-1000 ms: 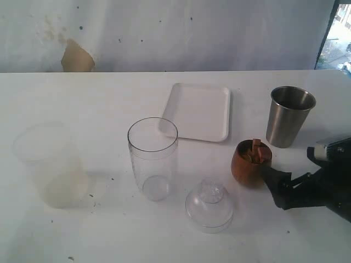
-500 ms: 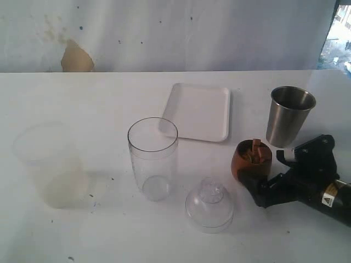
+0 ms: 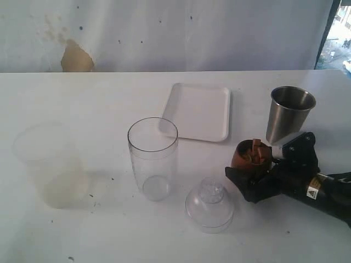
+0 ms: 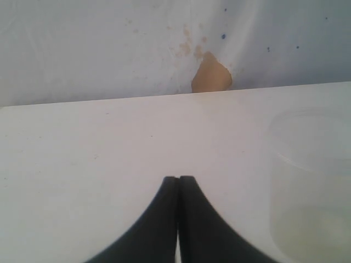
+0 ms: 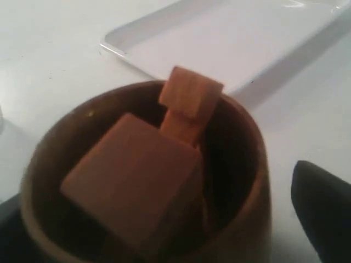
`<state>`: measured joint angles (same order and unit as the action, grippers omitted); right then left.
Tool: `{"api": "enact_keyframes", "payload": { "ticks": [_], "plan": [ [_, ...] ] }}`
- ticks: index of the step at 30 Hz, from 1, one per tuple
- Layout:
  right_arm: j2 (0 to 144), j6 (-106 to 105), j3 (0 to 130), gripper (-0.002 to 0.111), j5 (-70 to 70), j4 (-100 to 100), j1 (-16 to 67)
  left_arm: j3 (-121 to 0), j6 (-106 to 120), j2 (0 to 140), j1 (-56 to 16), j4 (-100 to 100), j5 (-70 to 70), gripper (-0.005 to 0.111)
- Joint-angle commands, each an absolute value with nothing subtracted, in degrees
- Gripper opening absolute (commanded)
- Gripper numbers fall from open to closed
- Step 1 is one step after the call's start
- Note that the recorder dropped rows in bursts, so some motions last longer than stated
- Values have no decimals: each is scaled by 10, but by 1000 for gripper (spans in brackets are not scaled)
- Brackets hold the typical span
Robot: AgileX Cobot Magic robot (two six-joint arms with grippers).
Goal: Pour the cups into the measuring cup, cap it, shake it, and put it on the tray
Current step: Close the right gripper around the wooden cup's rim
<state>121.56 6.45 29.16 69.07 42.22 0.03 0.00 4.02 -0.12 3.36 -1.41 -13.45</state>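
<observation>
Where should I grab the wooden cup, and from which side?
Grip the wooden cup across its rounded belly, level, from the right of the exterior view; the cap lies front-left. Keep it upright: blocks poke above its rim.

The right gripper [image 3: 253, 164] partly hides the wooden cup [image 3: 245, 155].

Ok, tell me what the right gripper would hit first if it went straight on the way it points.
The wooden cup: it stands between the fingers of the open right gripper, so going on would likely bring the gripper's inner face against its side. How much gap remains is unclear.
</observation>
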Motion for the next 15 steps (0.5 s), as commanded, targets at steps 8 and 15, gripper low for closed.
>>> {"api": "enact_keyframes", "payload": {
  "ticks": [8,15],
  "plan": [
    [1257,84,329,105,700,460,0,0,39,0,33,-9,-133,0],
    [1258,84,336,105,700,459,0,0,39,0,33,-9,-133,0]
  ]
}}
